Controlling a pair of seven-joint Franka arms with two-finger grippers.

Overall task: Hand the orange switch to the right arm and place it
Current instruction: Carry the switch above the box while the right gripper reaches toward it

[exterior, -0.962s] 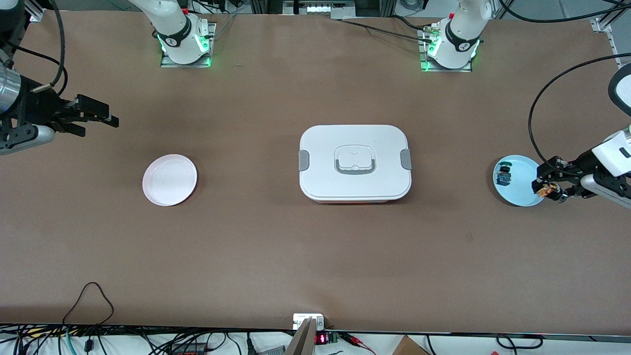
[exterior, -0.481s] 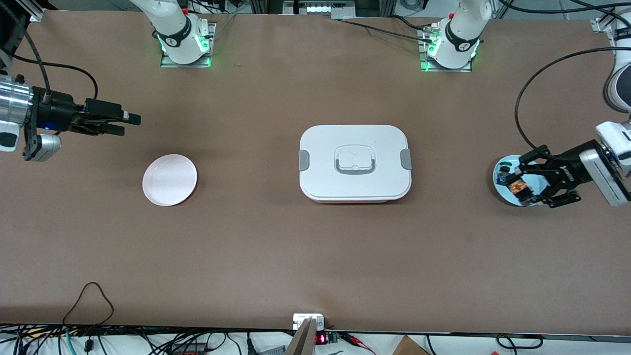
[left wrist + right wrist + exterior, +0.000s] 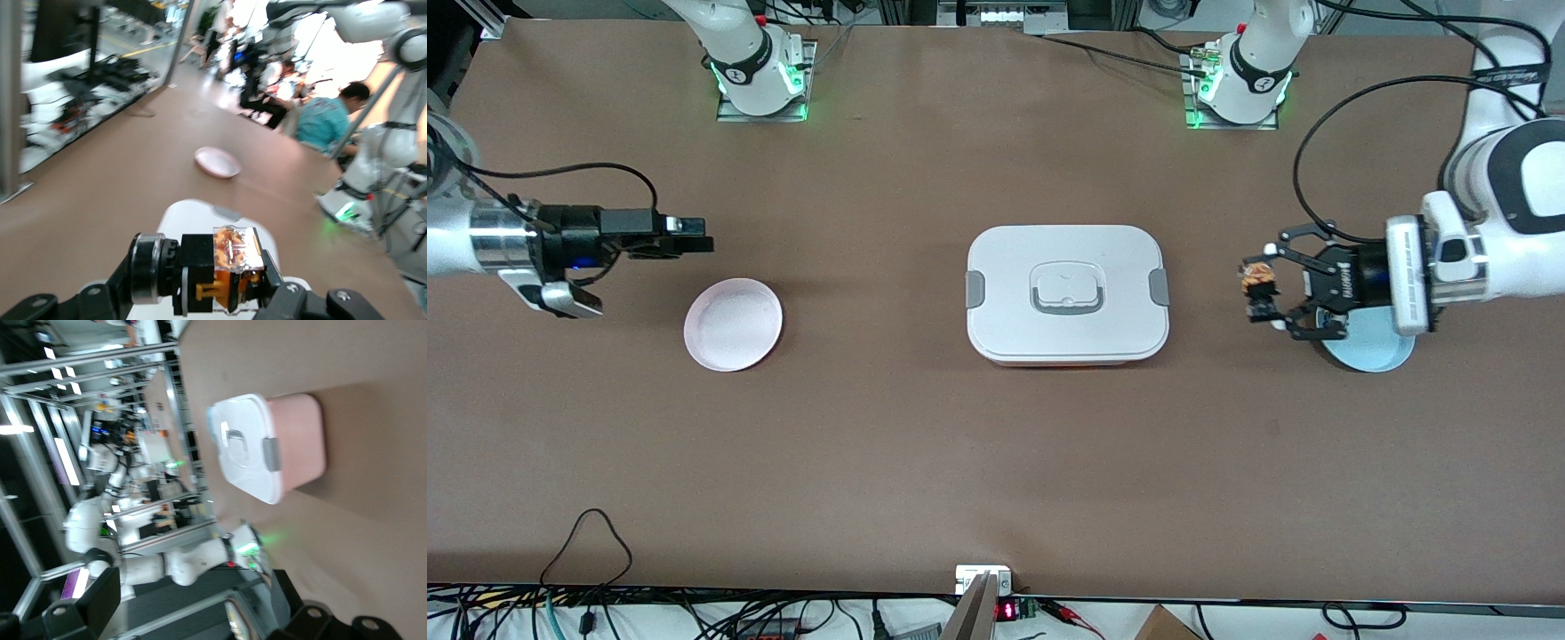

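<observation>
- Meanwhile, at the right arm's end of the bench (image 3: 996, 462), the right gripper (image 3: 694, 240) is seen to have been swung inward from the edge; it is now held in the air near the outer edge of the pink plate (image 3: 733, 324), with its slim fingers spread and nothing between them.
- At the middle, the white lunch box (image 3: 1067, 293) is left untouched, lid on.
- Toward the left arm's end, the orange switch (image 3: 1259, 283) has been lifted off the blue plate (image 3: 1374, 354) and carried toward the lunch box; it is clamped in the left gripper (image 3: 1263, 293), over bare bench between box and plate.
- Both grippers are thus being brought toward each other, so the handover is judged to be approaching; the switch has not yet been passed.
</observation>
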